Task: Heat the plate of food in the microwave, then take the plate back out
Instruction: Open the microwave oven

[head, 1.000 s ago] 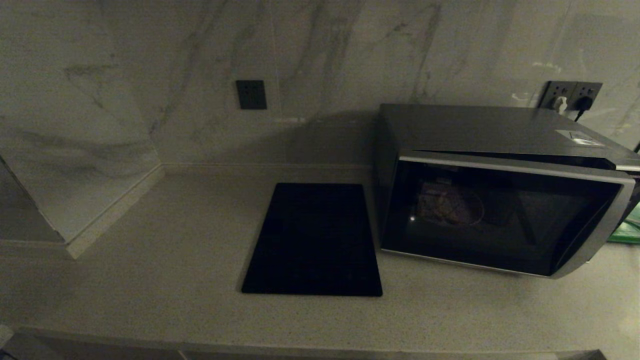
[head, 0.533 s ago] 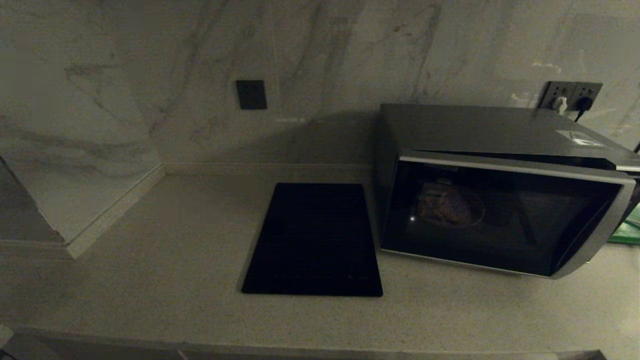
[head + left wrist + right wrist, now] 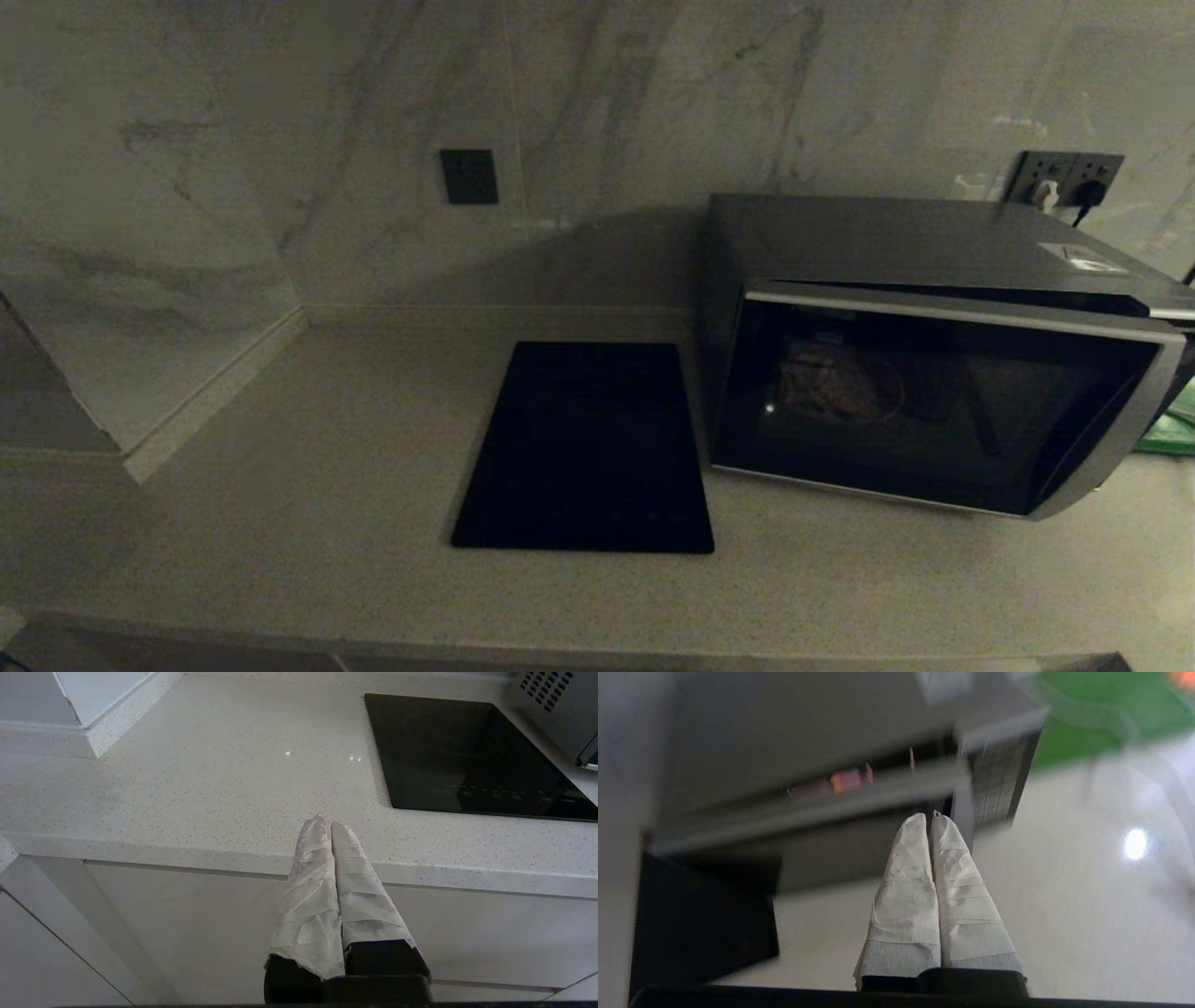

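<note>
Plate of food: one small round pale plate point(image 3: 845, 385) is seen through the dark glass, carrying what appear to be thin tan sticks, though the tinted door leaves the food hard to make out.
Microwave: one large dark grey box oven point(image 3: 934, 350) with a black glass door and curved silver trim is set at about 3 o'clock on the countertop point(image 3: 308, 485); its door stands slightly ajar along the top edge.
Contents: the plate is held inside the microwave, toward the hinge side of the cavity.
Black slab: one flat black rectangular panel point(image 3: 588, 448) is laid just beside the microwave, at about 9 o'clock from it.
Wall sockets: one dark plate point(image 3: 469, 175) at 12 o'clock; one double outlet point(image 3: 1067, 177) behind the microwave.
Left gripper: the left gripper point(image 3: 326, 823) is parked below the counter's front edge, its wrapped fingers pressed together on nothing.
Right gripper: the right gripper point(image 3: 930, 820) is pointed toward the microwave's front, fingers pressed together, nothing between them.
</note>
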{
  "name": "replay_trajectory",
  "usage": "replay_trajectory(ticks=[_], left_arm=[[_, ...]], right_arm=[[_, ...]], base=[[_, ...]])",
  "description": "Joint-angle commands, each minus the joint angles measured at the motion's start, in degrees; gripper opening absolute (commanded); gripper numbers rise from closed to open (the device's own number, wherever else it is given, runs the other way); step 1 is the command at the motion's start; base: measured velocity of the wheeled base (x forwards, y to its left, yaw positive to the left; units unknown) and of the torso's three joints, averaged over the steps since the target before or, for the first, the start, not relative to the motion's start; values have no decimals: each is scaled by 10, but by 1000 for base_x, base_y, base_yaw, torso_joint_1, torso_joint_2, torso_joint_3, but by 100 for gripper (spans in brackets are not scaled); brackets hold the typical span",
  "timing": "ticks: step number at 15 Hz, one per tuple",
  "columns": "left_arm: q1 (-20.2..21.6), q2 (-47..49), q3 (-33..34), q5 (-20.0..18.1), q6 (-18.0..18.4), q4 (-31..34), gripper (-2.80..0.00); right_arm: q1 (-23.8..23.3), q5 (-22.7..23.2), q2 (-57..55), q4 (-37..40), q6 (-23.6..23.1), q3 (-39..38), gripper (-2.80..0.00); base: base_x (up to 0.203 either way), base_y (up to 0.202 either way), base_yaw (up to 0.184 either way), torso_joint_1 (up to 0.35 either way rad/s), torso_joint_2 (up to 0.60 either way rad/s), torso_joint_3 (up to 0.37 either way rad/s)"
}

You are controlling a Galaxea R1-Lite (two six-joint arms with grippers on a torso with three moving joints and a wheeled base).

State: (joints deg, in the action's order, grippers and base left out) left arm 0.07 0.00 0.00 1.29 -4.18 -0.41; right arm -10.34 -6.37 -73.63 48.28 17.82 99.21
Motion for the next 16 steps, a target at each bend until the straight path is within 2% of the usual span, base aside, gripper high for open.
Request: replay_trajectory(ticks=[1,3,6,7,12,16], left_arm=[[0,1,0,0,0,0,-280],[0,1,0,0,0,0,-280],[0,0,0,0,0,0,-280],[0,0,0,0,0,0,-280],[0,0,0,0,0,0,-280],[0,0,0,0,0,0,-280]], right_arm=[[0,3,-94,25,13,16,-280],[7,-24,-132,64,38,43,-280],[53,-79,-172,192,119,127,-280],[59,-95,-184,202,128,130,-280],[52,-133,-245,118,136,136,-280],[37,-141,-308,41,139,141,-280]], base=[[0,0,0,0,0,0],[0,0,0,0,0,0],[0,0,0,0,0,0],[0,0,0,0,0,0],[0,0,0,0,0,0],[0,0,0,0,0,0]])
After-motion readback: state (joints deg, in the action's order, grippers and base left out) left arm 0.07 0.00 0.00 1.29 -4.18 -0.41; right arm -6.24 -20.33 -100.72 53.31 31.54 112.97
